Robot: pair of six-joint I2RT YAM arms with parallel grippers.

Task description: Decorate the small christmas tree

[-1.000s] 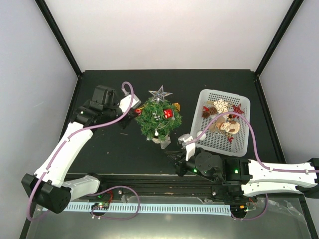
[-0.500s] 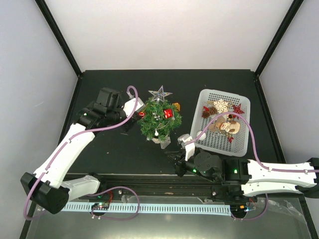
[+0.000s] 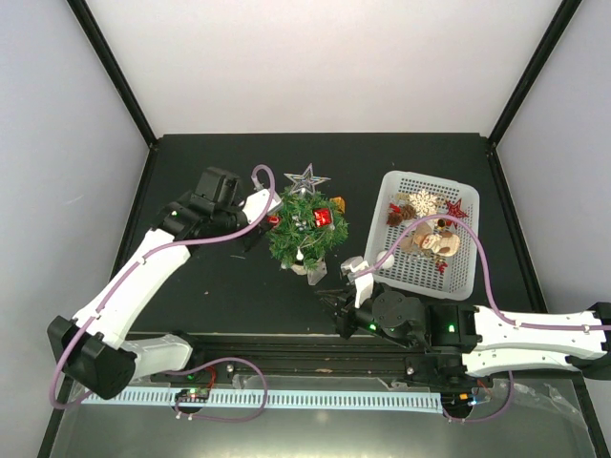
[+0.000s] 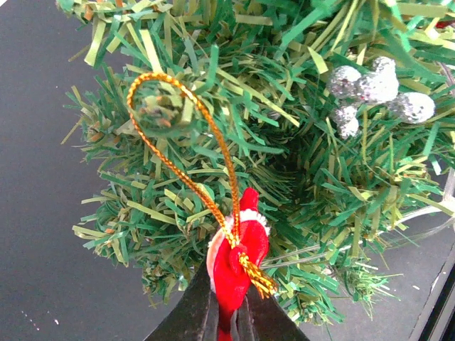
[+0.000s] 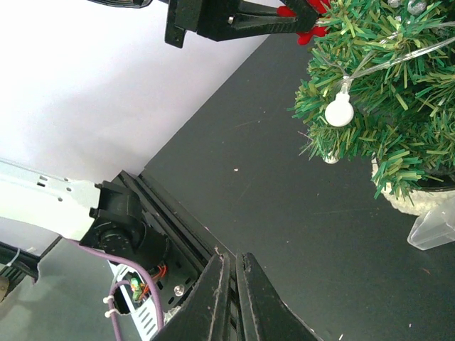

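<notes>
the small christmas tree stands near the middle of the table, left of the white basket. the left gripper pinches a red ornament at the tree's left side, its gold loop against the needles. the right gripper, jaws pressed together, sits toward the near edge.

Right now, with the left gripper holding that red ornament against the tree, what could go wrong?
1. The gold loop frames a branch tip, but I cannot tell whether it is hooked. If the left gripper opens, the red ornament may drop to the table.
2. Pushing into the small christmas tree could tip it on its small white pot.
</notes>
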